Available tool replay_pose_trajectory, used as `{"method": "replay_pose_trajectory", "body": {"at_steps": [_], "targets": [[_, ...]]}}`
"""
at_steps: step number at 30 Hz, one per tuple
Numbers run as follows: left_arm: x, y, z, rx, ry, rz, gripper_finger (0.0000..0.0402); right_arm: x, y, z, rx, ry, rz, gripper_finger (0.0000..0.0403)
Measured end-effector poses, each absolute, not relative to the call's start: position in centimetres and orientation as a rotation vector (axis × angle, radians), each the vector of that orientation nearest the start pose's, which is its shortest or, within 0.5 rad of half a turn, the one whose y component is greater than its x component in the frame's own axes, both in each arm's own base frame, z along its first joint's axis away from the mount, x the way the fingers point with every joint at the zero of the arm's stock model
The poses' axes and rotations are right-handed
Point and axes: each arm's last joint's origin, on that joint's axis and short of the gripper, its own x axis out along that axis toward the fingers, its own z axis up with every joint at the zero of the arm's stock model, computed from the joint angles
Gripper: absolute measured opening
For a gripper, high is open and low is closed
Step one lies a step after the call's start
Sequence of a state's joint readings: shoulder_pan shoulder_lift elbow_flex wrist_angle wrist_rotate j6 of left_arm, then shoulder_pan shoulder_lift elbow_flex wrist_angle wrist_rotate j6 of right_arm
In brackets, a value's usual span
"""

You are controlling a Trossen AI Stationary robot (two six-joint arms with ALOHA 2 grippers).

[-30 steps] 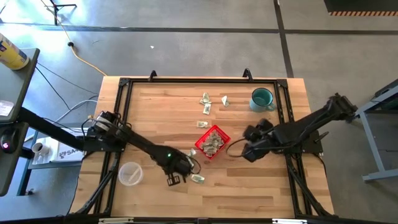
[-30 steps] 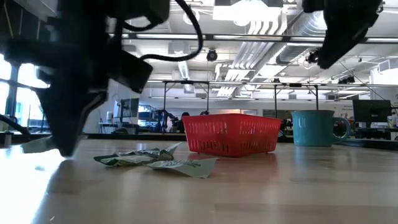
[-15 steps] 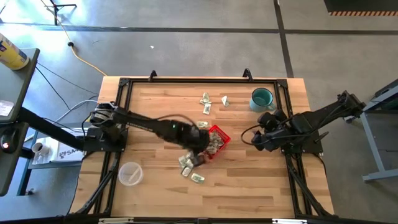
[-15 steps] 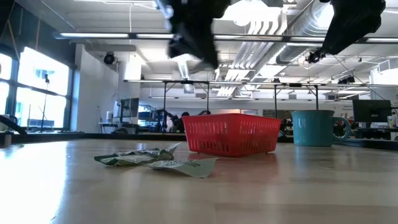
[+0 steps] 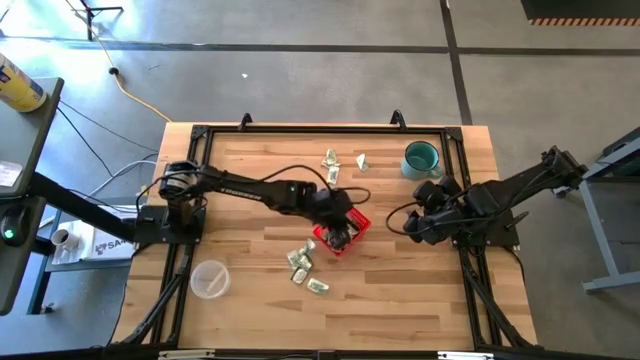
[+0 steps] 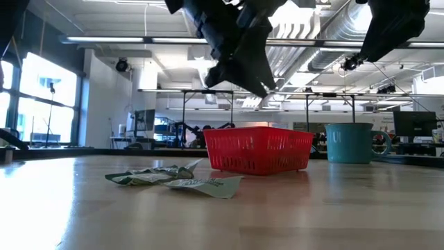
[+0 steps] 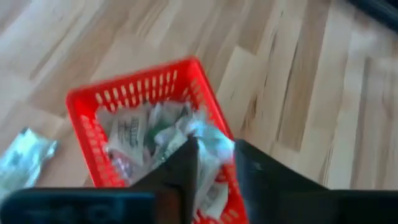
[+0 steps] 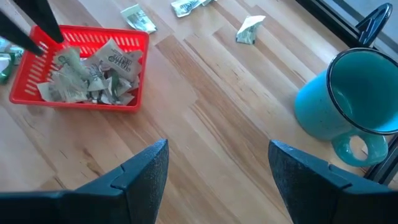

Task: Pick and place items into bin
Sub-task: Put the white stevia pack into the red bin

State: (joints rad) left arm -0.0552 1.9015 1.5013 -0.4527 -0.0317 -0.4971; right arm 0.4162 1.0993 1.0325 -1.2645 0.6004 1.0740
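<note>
High view: left gripper (image 5: pixel 340 233) reaches across the table (image 5: pixel 250 310) and sits over the red basket (image 5: pixel 352 222), which is near the table's middle and full of packets (image 5: pixel 343 232). Loose packets (image 5: pixel 300 263) lie just beside the basket toward the front edge; more lie near the back by the teal mug (image 5: pixel 421 158). A clear cup (image 5: pixel 209 279) stands at front left. Right gripper (image 5: pixel 412 224) waits right of the basket.

Low view: left gripper (image 6: pixel 239 66) hangs above the basket (image 6: pixel 258 148); two packets (image 6: pixel 173 179) lie on the wood in front.

Left wrist view: fingers (image 7: pixel 180 168) narrowly parted over the basket (image 7: pixel 84 106), a packet (image 7: pixel 208 140) between the tips; can't tell if gripped or let go.

Right wrist view: fingers (image 8: pixel 146 171) spread wide, nothing held; basket (image 8: pixel 127 102) and mug (image 8: pixel 348 99) ahead.
</note>
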Motion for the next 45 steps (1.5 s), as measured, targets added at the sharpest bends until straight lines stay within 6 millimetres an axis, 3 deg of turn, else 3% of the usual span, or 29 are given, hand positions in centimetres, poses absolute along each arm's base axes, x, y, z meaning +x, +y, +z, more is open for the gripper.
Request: {"method": "replay_pose_trajectory", "body": {"at_steps": [3,7,10,14,17,21,25,30,38,45], "targets": [[41.4,-3.0,23.8,-0.415,0.882,0.194,0.0193,16.4,5.4,29.2,0.296,0.913,-0.719,0.0266],[39.3,-3.8,24.0,-0.429,1.053,0.209,0.0246,16.9,5.3,28.9,0.307,0.928,-0.728,0.0266],[37.1,-4.8,24.6,-0.399,1.174,0.272,0.0263,17.9,4.5,28.5,0.360,0.966,-0.740,0.0266],[34.6,-7.1,26.6,-0.332,1.180,0.330,0.0257,20.7,2.5,28.2,0.447,0.917,-0.718,0.0266],[33.1,-8.6,28.2,-0.350,1.135,0.380,0.0242,23.1,0.1,28.1,0.494,0.824,-0.715,0.0266],[31.5,-9.7,29.1,-0.381,1.090,0.495,0.0224,25.4,-4.9,26.9,0.541,0.791,-0.745,0.0266],[30.6,-10.4,29.1,-0.417,1.095,0.574,0.0215,26.6,-10.0,24.2,0.589,0.858,-0.762,0.0266],[30.1,-11.2,29.0,-0.468,1.088,0.610,0.0214,27.1,-14.7,21.2,0.580,0.996,-0.834,0.0266],[30.2,-11.2,29.1,-0.509,1.071,0.638,0.0213,30.3,-20.8,19.9,0.584,1.083,-0.840,0.0266],[29.9,-11.4,29.0,-0.548,1.068,0.676,0.0211,32.4,-22.7,17.8,0.643,1.311,-0.788,0.0266]]}}
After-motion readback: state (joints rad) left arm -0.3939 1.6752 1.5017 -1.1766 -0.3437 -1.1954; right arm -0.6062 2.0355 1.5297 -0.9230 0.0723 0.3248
